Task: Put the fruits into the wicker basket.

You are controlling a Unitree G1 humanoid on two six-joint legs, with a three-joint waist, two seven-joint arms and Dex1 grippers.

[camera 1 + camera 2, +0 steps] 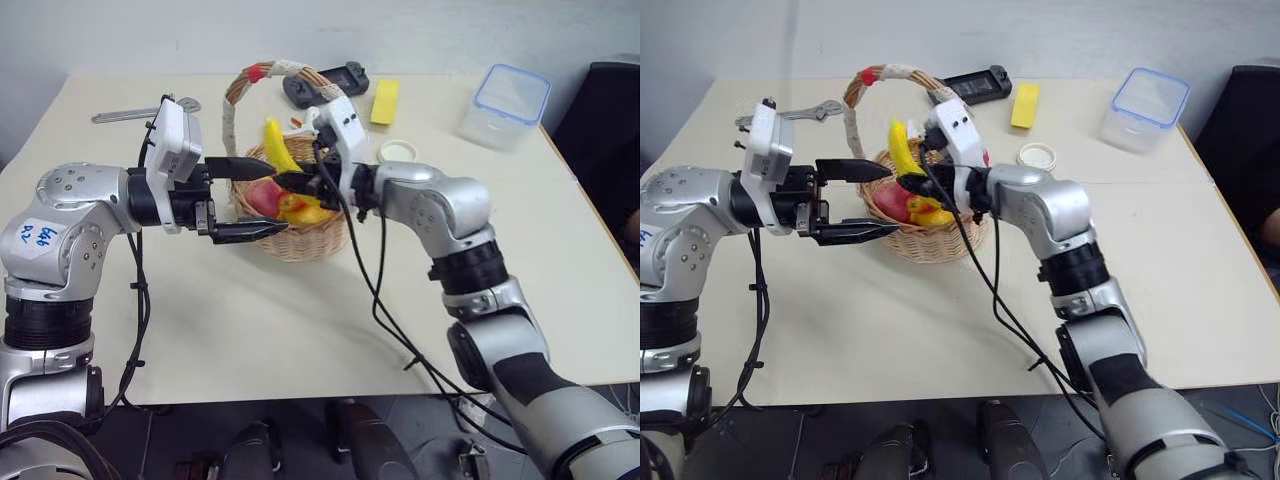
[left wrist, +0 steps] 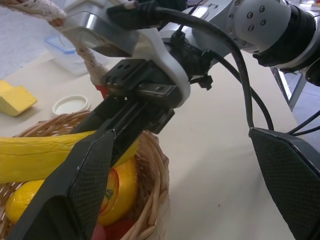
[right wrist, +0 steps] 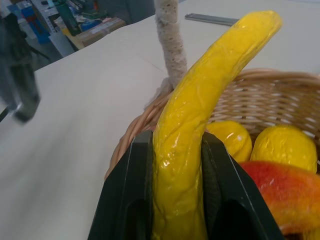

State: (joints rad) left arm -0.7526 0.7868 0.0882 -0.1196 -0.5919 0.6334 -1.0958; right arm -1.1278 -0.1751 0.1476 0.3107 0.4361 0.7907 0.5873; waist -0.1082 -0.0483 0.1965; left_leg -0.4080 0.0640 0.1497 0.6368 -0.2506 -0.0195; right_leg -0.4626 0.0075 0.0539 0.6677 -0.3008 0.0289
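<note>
Right wrist view: the right pincer (image 3: 176, 200) is clamped on a curved yellow banana (image 3: 200, 125), held over the rim of the wicker basket (image 1: 300, 240). Beyond it, yellow lemons (image 3: 285, 145) and a red-orange mango (image 3: 285, 192) lie inside. The left pincer (image 1: 245, 195), fingers wide apart and empty, hovers beside the basket above the tabletop (image 1: 250, 320).
</note>
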